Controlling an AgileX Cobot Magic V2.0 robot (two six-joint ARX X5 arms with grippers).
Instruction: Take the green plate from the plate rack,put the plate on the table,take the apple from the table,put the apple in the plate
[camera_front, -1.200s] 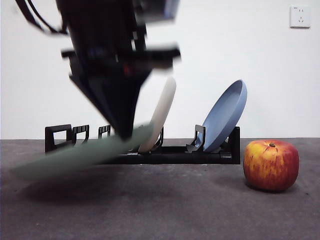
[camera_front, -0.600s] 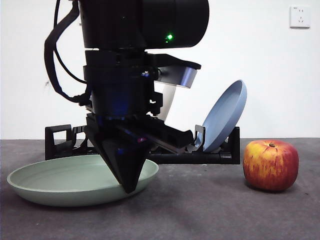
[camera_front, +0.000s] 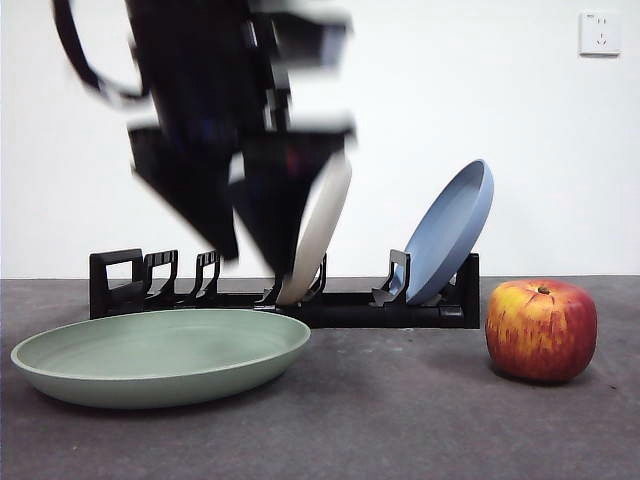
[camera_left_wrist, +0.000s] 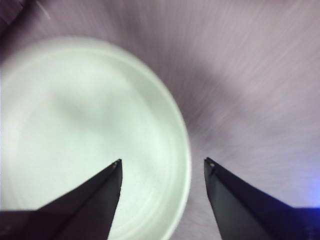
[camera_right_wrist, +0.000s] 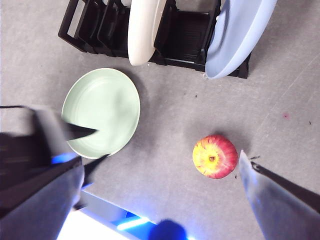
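Observation:
The green plate lies flat on the table, in front of the left part of the plate rack. My left gripper hangs blurred above the plate's right part, open and empty. The left wrist view shows the plate below my open left gripper. The apple stands on the table at the right, apart from the plate. In the right wrist view, high above, my right gripper is wide open, with the plate, the apple and the left gripper below.
A cream-white plate and a blue plate stand tilted in the rack; they also show in the right wrist view as the cream plate and the blue plate. A white wall stands behind.
The left gripper set the green plate down flat on the table, let it go and rose above it with its jaws open. The apple has not moved.

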